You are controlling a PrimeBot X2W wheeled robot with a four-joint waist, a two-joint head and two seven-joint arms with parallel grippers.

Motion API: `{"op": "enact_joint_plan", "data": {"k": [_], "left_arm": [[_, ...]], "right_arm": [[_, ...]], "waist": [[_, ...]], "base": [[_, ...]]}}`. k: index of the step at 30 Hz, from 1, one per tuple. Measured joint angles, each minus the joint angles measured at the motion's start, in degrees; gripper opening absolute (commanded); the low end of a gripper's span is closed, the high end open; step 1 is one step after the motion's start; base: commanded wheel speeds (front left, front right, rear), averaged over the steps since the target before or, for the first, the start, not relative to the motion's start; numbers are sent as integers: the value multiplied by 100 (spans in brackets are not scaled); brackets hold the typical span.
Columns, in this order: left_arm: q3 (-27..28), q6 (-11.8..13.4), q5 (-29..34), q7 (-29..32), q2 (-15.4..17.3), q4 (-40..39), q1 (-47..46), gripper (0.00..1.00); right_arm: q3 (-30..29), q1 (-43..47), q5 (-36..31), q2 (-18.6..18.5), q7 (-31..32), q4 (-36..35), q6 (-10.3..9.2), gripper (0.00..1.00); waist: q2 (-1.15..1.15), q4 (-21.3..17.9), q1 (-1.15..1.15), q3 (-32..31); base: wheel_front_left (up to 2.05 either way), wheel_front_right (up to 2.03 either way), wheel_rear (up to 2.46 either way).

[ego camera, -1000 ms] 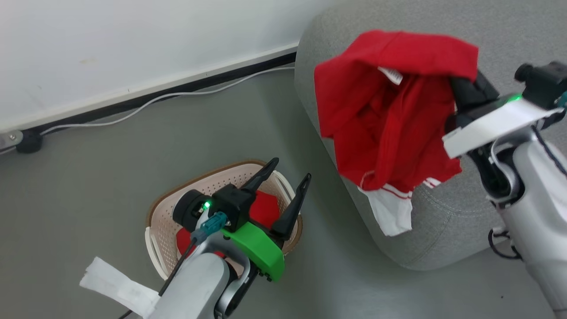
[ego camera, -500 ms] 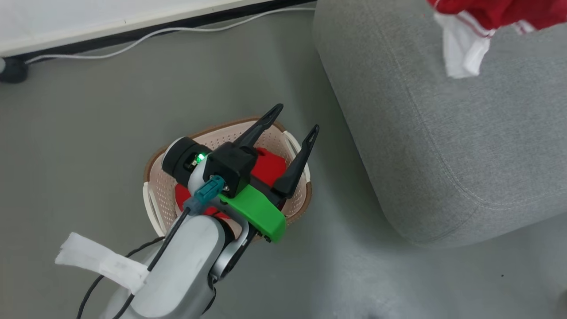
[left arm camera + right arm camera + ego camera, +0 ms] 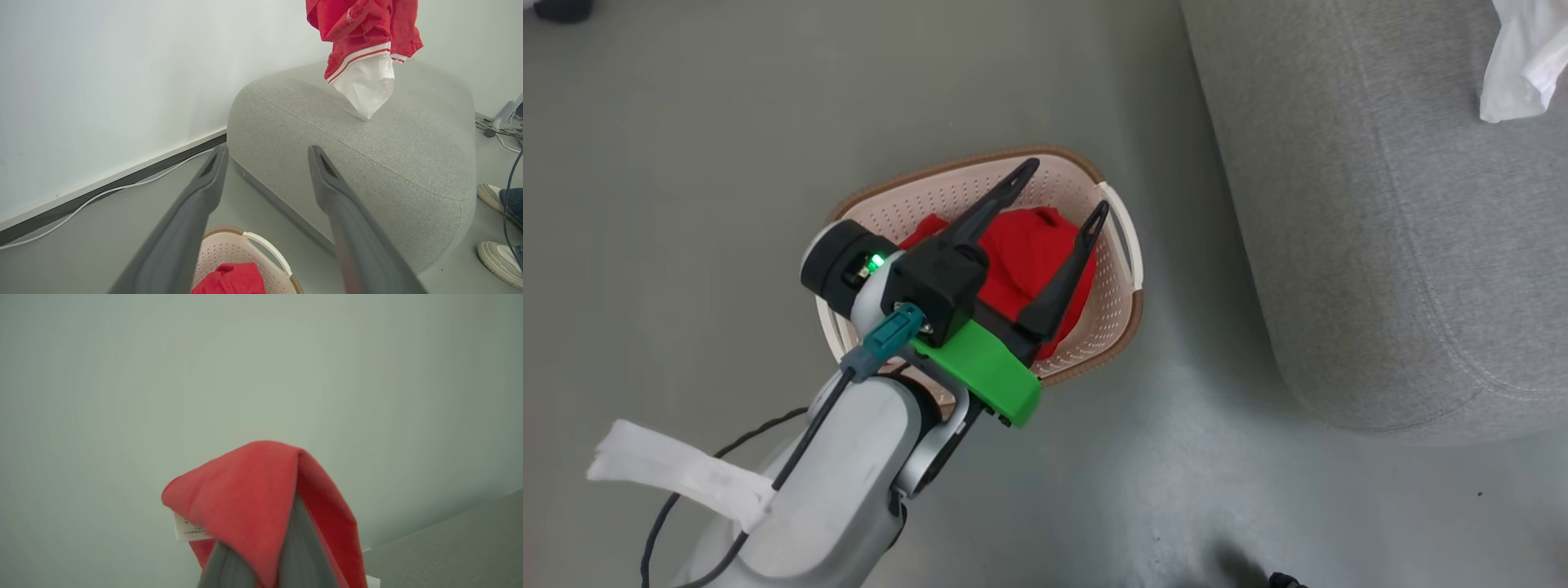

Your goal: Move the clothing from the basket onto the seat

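Presently: one red garment [image 3: 1021,245] is lodged in the basket [image 3: 1123,318], directly beneath the nearer left pincer [image 3: 1067,186], which is spread wide. A second garment [image 3: 359,24] is clamped in the right pincer [image 3: 267,555] and hung over the seat [image 3: 367,163].

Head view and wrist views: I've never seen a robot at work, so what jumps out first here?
A bright red garment with white lining dangles in the air above the big grey sofa, its top pinched in the shut right gripper. Lower down, the left gripper hovers with its two dark fingers spread over a cream basket on the floor, holding another red garment.
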Motion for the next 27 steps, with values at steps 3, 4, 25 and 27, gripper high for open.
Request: {"op": "enact_joint_plan", "data": {"k": [3, 4, 25, 27], "left_arm": [[23, 2, 7, 55, 43, -99, -77, 100], [32, 8, 14, 58, 56, -129, -98, 100], [188, 158, 209, 402, 434, -510, -120, 100], [187, 158, 209, 402, 434, -510, -120, 100]], "right_arm": [[-77, -87, 0, -60, -3, 147, -15, 0], [-102, -97, 1, -74, -10, 205, -49, 0], [-52, 1009, 66, 846, -723, 2260, -208, 0], [-66, 1063, 67, 879, -849, 2358, -208, 0]], "waist": [[0, 54, 0, 149], [0, 65, 0, 197], [0, -236, 0, 1008], [0, -256, 0, 1025]], "base": [[0, 0, 0], [0, 0, 0], [0, 0, 0], [0, 0, 0]]}}
